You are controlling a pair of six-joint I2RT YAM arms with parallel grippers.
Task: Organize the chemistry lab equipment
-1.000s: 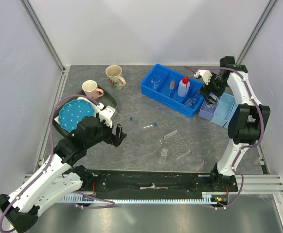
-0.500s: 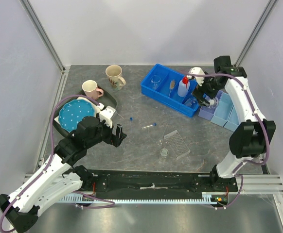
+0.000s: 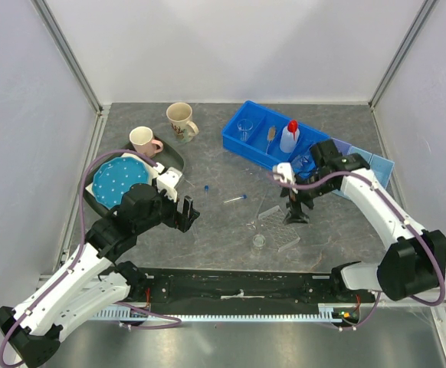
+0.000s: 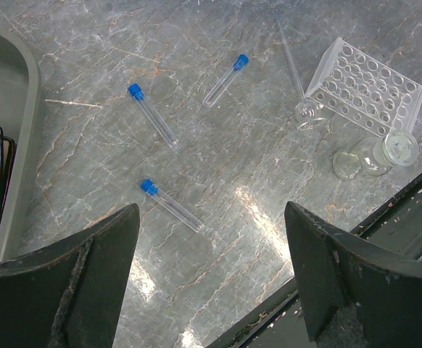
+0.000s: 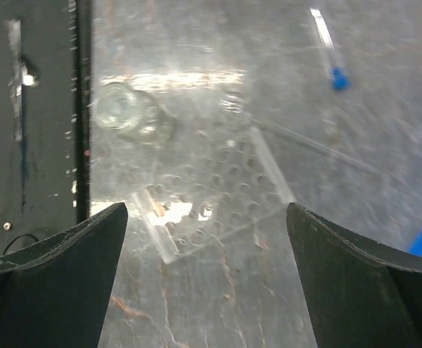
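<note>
Your right hand hangs wide open and empty directly above the clear tube rack, which lies on the surface. The spread suits straddling the rack for a grasp. A small glass vessel lies just beside the rack. Your left hand, also open and empty, hovers over three blue-capped tubes. They lie loose, apart from one another.

tubes: blue caps | plate: blue, white dots | bin: blue
</note>
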